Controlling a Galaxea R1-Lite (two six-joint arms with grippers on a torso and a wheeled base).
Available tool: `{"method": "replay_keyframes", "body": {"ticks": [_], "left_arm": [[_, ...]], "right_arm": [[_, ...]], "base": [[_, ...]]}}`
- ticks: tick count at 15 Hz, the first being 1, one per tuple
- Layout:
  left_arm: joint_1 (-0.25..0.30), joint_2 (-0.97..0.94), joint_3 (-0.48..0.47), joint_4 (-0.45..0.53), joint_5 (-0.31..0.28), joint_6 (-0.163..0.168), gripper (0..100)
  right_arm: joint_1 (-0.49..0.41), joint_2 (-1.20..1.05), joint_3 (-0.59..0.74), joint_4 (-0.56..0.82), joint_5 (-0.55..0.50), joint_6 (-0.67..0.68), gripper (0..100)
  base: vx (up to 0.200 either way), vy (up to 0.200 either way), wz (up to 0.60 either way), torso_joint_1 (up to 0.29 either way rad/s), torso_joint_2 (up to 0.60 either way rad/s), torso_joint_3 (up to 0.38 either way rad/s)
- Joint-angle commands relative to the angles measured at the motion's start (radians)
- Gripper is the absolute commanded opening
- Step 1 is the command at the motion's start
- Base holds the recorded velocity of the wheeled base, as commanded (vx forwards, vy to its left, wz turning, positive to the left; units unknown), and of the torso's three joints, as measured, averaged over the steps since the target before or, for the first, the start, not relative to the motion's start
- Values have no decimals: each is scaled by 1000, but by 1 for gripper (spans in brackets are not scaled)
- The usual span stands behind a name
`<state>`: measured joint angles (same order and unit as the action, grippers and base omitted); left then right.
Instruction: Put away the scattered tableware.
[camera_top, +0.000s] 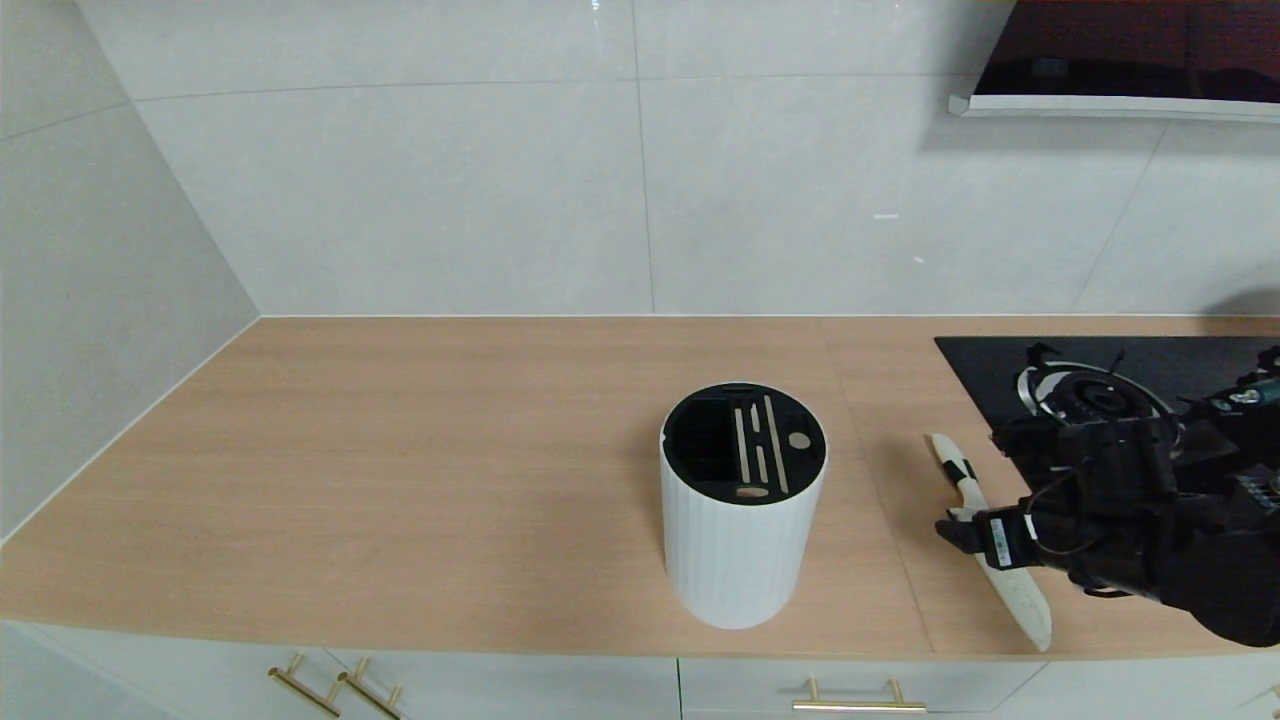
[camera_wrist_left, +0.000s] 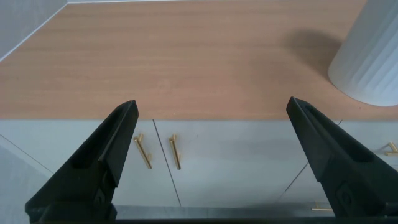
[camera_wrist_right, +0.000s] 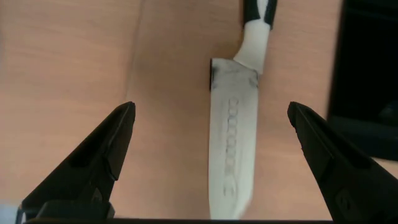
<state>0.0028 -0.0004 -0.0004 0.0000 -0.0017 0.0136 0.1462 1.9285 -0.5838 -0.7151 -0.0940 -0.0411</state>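
Knife (camera_top: 1022, 603) with a white blade and a black-and-white handle lies flat on the wooden tabletop (camera_top: 400, 480), between the white ribbed holder (camera_top: 742, 540) and the black hob (camera_top: 985, 365). Its tip is close to the front edge and its handle points toward the wall. The right claw (camera_wrist_right: 211, 124) hangs directly over it with jaws wide apart, straddling the blade near where it joins the handle. The left claw (camera_wrist_left: 211, 106), also spread apart and holding nothing, sits over the tabletop's front edge, off to the holder's left.

Trouble looks likeliest at the grasp. A thin blade lying flush gives the claw little to bite, so a closing claw could skate across it or nudge the knife toward the edge and off the tabletop. A grip on the blade instead of the handle would probably leave it loose and tilting, and hard to line up with the holder's narrow slots (camera_top: 757, 450). A misjudged thrust there might jam the tip or rock the tall holder over.
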Motion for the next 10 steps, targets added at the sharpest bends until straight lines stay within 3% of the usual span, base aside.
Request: {"method": "replay_keyframes", "body": {"ticks": [1,10], "left_arm": [[0,0,0,0,0,0,100],[0,0,0,0,0,0,100]], "right_arm": [[-34,89,-8,-24,4,-2,100],[-57,153,-67,-83,36,-2,100]], "base": [[0,0,0,0,0,0],[0,0,0,0,0,0]]}}
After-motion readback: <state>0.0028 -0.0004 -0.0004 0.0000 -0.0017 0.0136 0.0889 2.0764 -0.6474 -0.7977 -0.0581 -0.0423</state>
